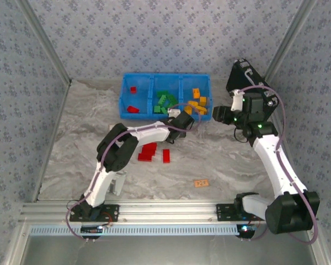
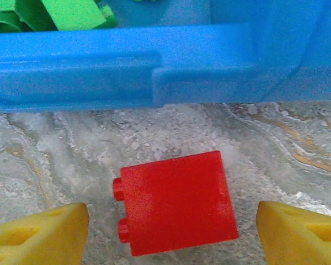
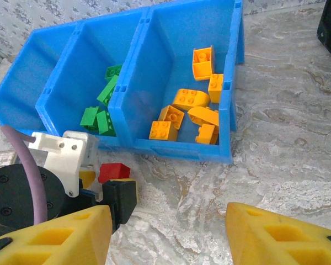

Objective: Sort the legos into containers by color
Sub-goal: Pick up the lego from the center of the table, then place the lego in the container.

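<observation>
My left gripper [image 2: 172,221] has its jaws spread, straddling one red lego [image 2: 176,201] without contact, near the blue tray [image 2: 99,72] wall. My right gripper [image 3: 168,221] has its jaws spread, holding nothing.

Left wrist view's top edge cuts off the green legos [image 2: 71,14] and blue tray [image 2: 209,61].

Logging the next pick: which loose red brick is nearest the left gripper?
The red brick by the tray wall, between the left gripper's open fingers; the other red bricks lie nearer the arm bases.
</observation>
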Controlling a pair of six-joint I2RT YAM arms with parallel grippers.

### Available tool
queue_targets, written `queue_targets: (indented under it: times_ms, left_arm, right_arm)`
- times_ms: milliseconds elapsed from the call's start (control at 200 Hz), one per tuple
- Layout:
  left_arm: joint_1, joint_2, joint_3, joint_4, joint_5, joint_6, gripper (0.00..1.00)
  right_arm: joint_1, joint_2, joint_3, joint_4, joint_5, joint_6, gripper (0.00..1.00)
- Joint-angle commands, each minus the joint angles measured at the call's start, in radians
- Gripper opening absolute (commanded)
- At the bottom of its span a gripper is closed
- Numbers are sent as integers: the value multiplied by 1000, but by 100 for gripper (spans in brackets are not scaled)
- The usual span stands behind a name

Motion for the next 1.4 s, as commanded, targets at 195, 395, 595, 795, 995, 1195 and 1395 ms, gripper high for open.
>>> queue_targets:
  times_ms: [195, 395, 595, 795, 995, 1195, 1395]
  left_arm:
    - [32, 37, 44, -10, 22, -21, 55]
    - [35, 33, 37, -13, 36, -16, 42]
    - [36, -15, -3, -24, 29, 0, 31]
    - [64, -227, -124, -35, -13, 45, 30]
    - [137, -408, -145, -42, -34, 183, 31]
    - [279, -444, -163, 96, 17, 290, 31]
    - [396, -297, -51, 157, 108, 327, 31]
  right_arm:
    - [-22, 25, -10, 35, -39, 20, 58]
    - [-33, 42, -12, 46, -44, 23, 58]
    - [-41, 55, -13, 46, -48, 25, 58]
    - [-30, 72, -35, 55, -84, 33, 58]
    - [95, 112, -34, 31, -24, 14, 59]
    - [284, 145, -70, 111, 22, 25, 59]
    - [489, 270, -26, 108, 110, 103, 60]
